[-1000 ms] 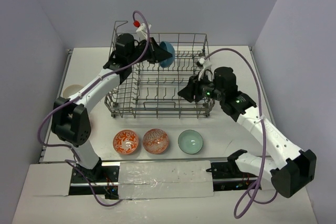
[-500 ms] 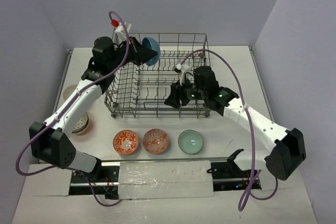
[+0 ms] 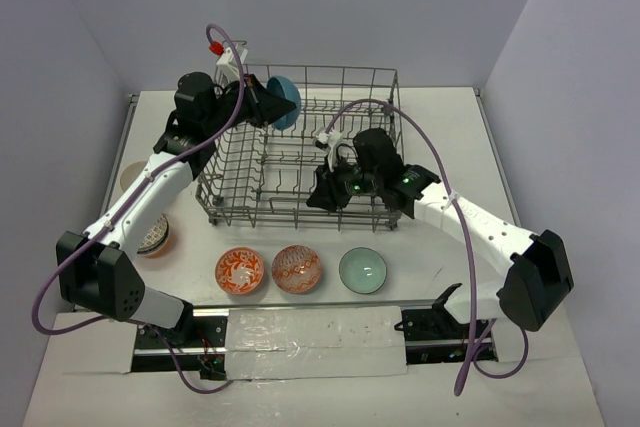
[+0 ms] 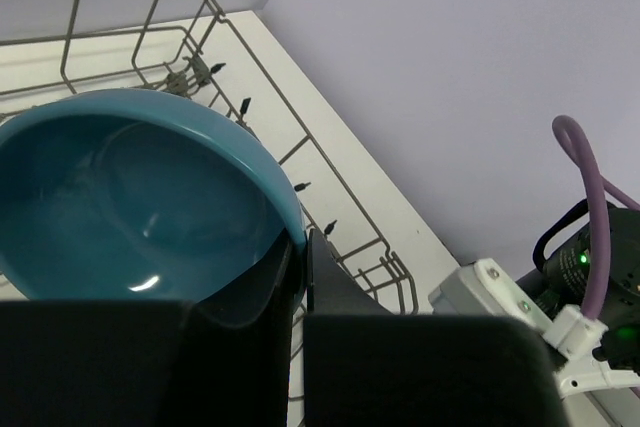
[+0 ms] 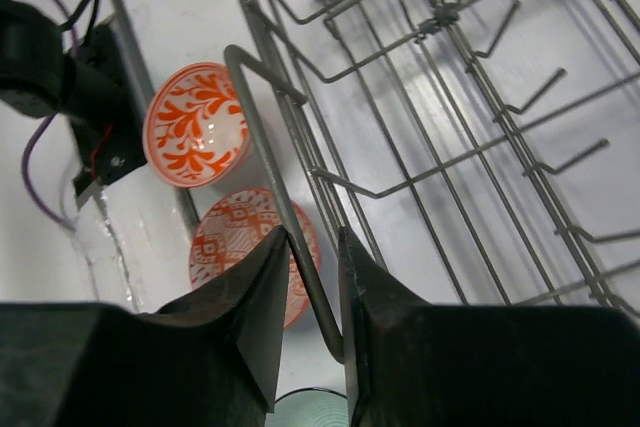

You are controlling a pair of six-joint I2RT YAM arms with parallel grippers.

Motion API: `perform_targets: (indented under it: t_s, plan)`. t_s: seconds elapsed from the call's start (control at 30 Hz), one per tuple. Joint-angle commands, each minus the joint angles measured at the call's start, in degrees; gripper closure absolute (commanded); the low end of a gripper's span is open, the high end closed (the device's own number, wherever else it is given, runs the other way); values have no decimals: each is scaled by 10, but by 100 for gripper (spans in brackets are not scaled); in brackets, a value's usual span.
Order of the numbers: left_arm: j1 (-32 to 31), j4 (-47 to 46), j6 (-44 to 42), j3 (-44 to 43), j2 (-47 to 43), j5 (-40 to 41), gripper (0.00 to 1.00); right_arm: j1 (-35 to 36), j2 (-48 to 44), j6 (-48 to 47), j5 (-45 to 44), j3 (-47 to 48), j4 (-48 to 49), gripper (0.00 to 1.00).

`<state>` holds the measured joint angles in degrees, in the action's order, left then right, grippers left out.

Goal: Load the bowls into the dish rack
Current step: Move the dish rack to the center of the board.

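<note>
Left of the dish rack, two bowls sit on the table, not yet loaded: a tan bowl, partly hidden by the left arm, and nearer to us a striped bowl, also half covered. In front of the rack's near-left corner lies an orange-red patterned bowl, apart from the wire. Above the rack's far-left corner the left gripper is clenched on the rim of the teal-blue bowl. The left wrist view shows the fingers pinching that rim, with the bowl held on edge over the top wire and not down among the tines. We judge this bowl to be the one in hand, carried to the rack but not seated. In front of the rack's near wall, about midway along, lies a second orange patterned bowl. Just above it the right gripper sits at the rack's near rim. In the right wrist view its jaws straddle a rim wire with a narrow gap, and we cannot tell whether they pinch it or only bracket it. We guess it is there to steady the rack. In front of the rack's near-right part rests the pale green bowl. We see no bowl seated among the tines, so our reading is early progress: one bowl arriving, and five visible on the table to load.
</note>
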<state>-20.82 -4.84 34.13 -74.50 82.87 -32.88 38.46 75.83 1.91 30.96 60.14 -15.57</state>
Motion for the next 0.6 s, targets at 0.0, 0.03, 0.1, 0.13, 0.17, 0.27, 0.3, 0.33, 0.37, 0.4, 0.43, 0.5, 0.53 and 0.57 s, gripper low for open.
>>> perform_targets:
  t_s: [0.0, 0.03, 0.1, 0.13, 0.17, 0.27, 0.3, 0.33, 0.37, 0.4, 0.43, 0.5, 0.53, 0.57]
  plan:
    - [3, -34, 1, -3, -15, -17, 100, 10, -12, 7, 18, 26, -2, 78]
    - [3, -34, 1, -4, -15, -17, 100, 11, -14, 8, 17, 24, -2, 82]
    - [3, -37, 2, -4, -14, -17, 100, 12, -17, 8, 16, 23, -3, 90]
    - [3, -36, 2, -4, -14, -18, 100, 12, -18, 8, 14, 22, -5, 93]
    - [3, -37, 3, -3, -13, -19, 100, 12, -21, 6, 11, 22, -8, 99]
    - [3, -39, 6, -5, -10, -21, 100, 12, -26, -2, -3, 21, -17, 100]
    - [3, -40, 7, -5, -10, -24, 100, 12, -28, -6, -8, 21, -23, 100]
    - [3, -41, 8, -5, -10, -23, 100, 11, -28, -9, -11, 21, -25, 100]
    - [3, -42, 8, -6, -9, -24, 100, 12, -27, -13, -13, 23, -34, 100]
    - [3, -42, 9, -7, -8, -24, 100, 12, -26, -12, -15, 27, -38, 100]
    - [3, -42, 10, -7, -7, -24, 100, 12, -24, -31, -19, 28, -39, 100]
    - [3, -45, 11, -10, -5, -26, 100, 11, -18, -51, -19, 32, -42, 100]
    - [3, -45, 11, -11, -3, -26, 100, 11, -14, -57, -17, 36, -46, 100]
    - [3, -44, 11, -12, -3, -27, 100, 10, -11, -64, -12, 41, -52, 100]
